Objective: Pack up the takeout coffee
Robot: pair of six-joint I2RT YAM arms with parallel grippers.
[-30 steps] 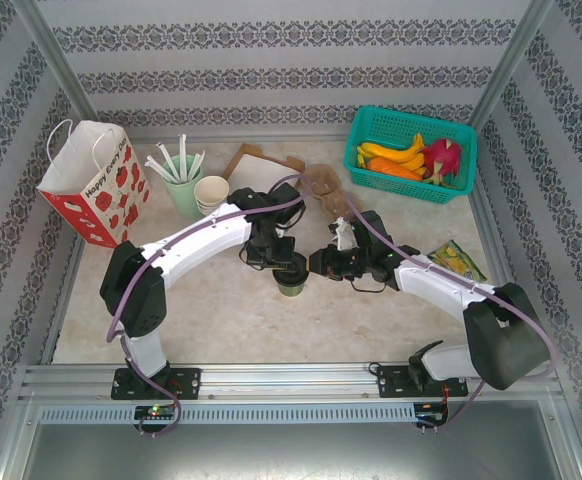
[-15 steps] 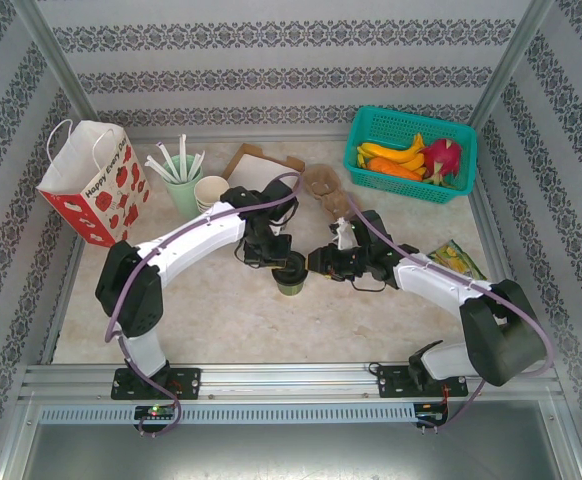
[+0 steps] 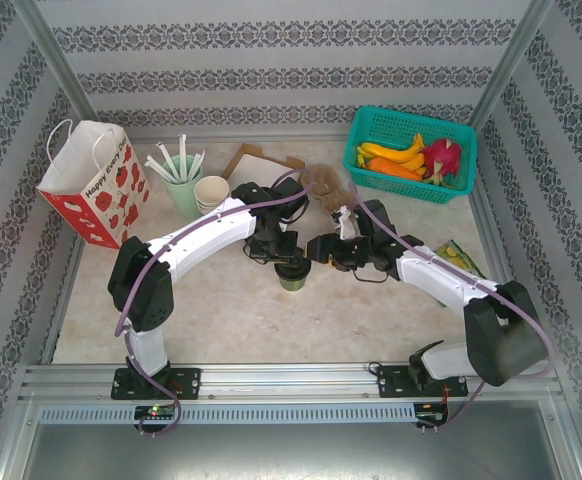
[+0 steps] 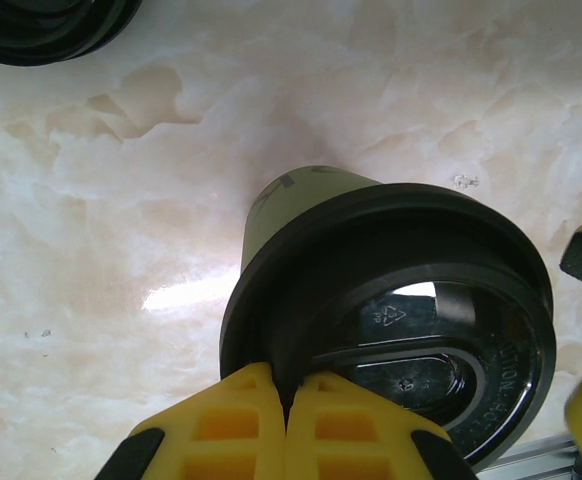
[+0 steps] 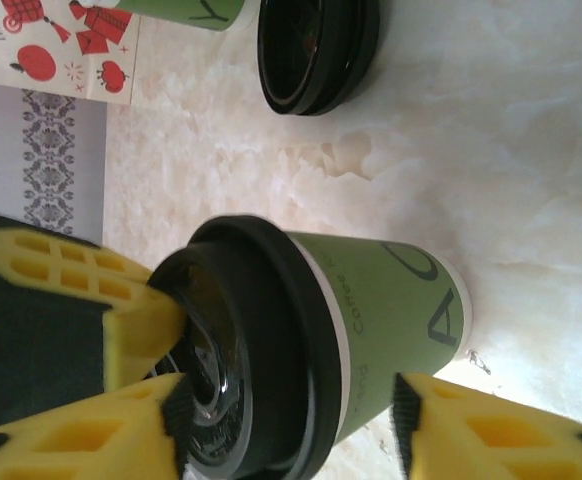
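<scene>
Marble-look table [image 3: 221, 310] inside patterned walls, the takeout coffee [image 3: 292, 277] standing upright near its middle between the two arms.

The left gripper [image 4: 286, 400] comes down from above with its yellow fingers pressed together, their tips resting on the cup's black lid [image 4: 411, 300] at its rim. The right gripper [image 5: 286, 405] reaches in from the side with its jaws apart, and the green cup sits just ahead of the gap between them. A stack of black lids [image 5: 316, 50] lies on the table beyond the cup. Further back stand a strawberry-print paper bag [image 3: 96, 180], a mint cup of white sticks [image 3: 181, 185], a brown carrier [image 3: 326, 190] and a teal basket [image 3: 411, 150] of fruit.
</scene>
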